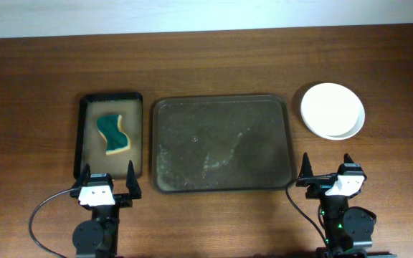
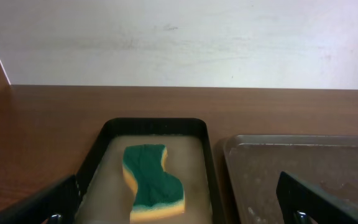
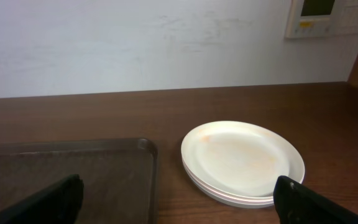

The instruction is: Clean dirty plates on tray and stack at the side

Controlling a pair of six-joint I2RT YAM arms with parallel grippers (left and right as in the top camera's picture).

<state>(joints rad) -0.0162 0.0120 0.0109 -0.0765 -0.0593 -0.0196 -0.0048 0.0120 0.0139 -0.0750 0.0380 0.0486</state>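
Note:
The white plates [image 1: 332, 110] sit in one stack on the table, to the right of the large dark tray [image 1: 222, 143]. In the right wrist view the stack [image 3: 241, 158] shows faint yellow smears on its top plate, beside the tray's corner [image 3: 73, 165]. The tray holds no plates. My left gripper [image 1: 109, 180] is open and empty at the table's front, below the small black tray. My right gripper [image 1: 329, 168] is open and empty at the front right, near the tray's front right corner and nearer me than the plates.
A narrow black tray [image 1: 111, 136] holding a green and yellow sponge [image 1: 113, 133] lies left of the large tray; the sponge also shows in the left wrist view [image 2: 151, 182]. A white wall runs behind the table's far edge.

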